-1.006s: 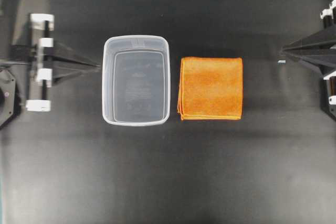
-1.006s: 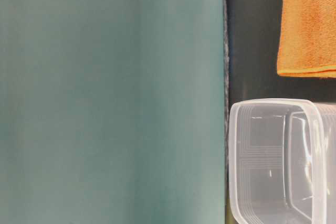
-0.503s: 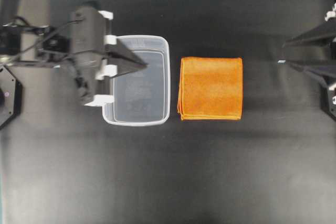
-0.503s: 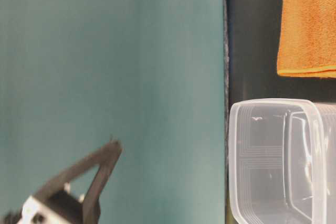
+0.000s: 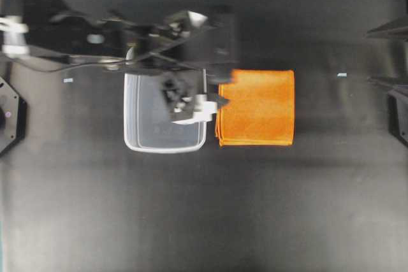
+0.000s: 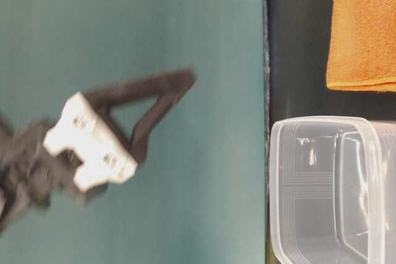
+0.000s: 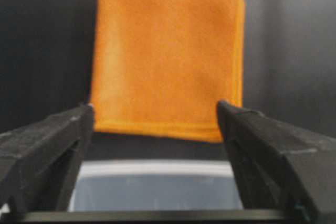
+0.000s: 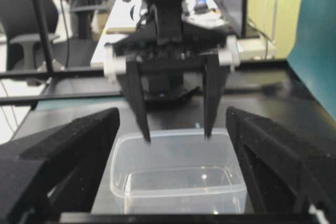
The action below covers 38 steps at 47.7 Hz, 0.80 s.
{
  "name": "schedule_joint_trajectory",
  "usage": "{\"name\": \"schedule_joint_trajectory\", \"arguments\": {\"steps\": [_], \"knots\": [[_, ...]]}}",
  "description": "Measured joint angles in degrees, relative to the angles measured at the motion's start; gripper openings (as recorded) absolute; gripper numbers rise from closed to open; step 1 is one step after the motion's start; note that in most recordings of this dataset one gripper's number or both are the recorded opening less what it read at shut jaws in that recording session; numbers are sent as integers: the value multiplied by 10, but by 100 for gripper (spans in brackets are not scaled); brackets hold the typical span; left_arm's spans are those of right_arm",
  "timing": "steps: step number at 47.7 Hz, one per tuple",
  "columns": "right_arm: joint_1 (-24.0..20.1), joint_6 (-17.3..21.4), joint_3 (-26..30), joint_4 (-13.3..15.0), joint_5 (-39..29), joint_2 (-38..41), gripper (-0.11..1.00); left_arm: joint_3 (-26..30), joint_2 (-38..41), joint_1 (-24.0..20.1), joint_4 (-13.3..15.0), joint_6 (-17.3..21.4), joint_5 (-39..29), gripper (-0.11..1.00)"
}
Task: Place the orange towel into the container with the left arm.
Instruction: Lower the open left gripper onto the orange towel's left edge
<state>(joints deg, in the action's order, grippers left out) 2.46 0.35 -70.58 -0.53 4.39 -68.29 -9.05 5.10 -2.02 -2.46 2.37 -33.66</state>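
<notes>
The orange towel (image 5: 256, 107) lies flat on the black table just right of the clear container (image 5: 153, 135). My left arm reaches across over the container. My left gripper (image 5: 226, 87) is open and empty, above the container's right rim and the towel's near edge. In the left wrist view the towel (image 7: 168, 59) lies ahead between the spread fingers (image 7: 52, 140), with the container rim (image 7: 157, 167) below. My right gripper (image 5: 370, 56) is open and empty at the far right. The right wrist view shows the container (image 8: 178, 174) and the left gripper (image 8: 177, 138) above its far rim.
The table-level view shows the blurred left gripper (image 6: 154, 100) against a teal wall, with the towel (image 6: 365, 29) and the container (image 6: 334, 190) at the right. A black arm base (image 5: 9, 116) sits at the table's left edge.
My left arm has swung from the table's left side across the container to the towel's near edge. My right gripper has drawn back a little toward the right edge.
</notes>
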Motion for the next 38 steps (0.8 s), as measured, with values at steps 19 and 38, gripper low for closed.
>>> {"name": "schedule_joint_trajectory", "arguments": {"steps": [19, 38], "knots": [[0, 1, -1, 0, -64, -58, 79, 194, 214, 7, 0, 45, -105, 89], [0, 1, -1, 0, -69, -61, 79, 229, 313, 9, 0, 45, -120, 89]]}}
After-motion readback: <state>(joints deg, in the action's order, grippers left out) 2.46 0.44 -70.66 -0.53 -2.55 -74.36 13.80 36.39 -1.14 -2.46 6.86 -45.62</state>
